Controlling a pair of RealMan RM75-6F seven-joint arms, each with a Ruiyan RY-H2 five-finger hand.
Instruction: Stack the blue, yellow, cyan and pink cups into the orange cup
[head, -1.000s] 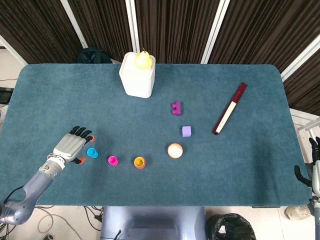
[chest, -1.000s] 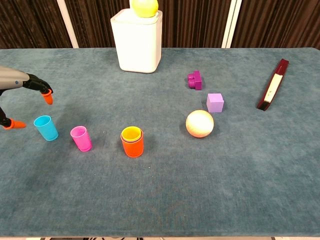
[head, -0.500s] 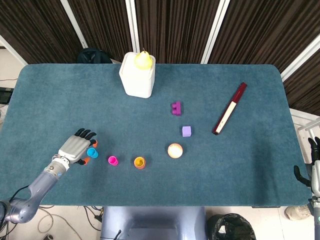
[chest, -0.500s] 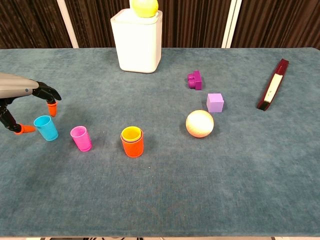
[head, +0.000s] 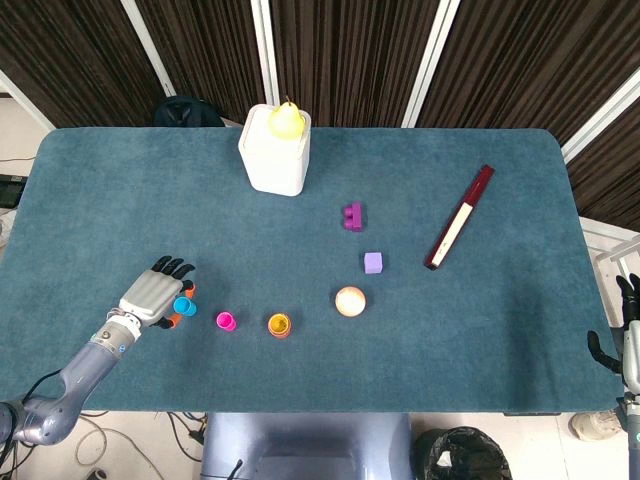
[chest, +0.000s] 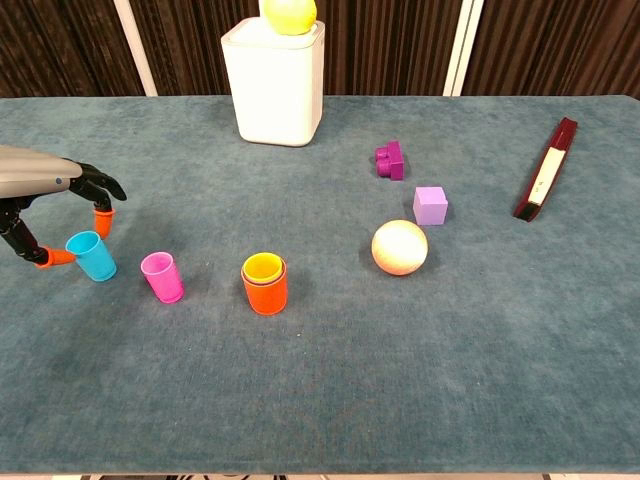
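Left hand (head: 152, 296): low over the table's near-left area, palm down, fingers spread, one orange fingertip (chest: 101, 216) pointing down, the thumb's sideways at the cyan cup. Right hand (head: 628, 330): at far right edge, state unclear.

Dark ribbed curtains (head: 350, 60) with white posts (head: 430, 60) hang behind the teal-carpeted table (head: 500, 330); pale floor at the edges.

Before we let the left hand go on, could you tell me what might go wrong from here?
1. The left hand brackets the cyan cup with fingers on either side; closing unevenly could tip the cup.
2. The pink cup stands close beside the cyan one, on the way to the orange cup, so a low carry could knock it over.
3. The orange cup already holds a yellow cup; a tilted drop could jam.
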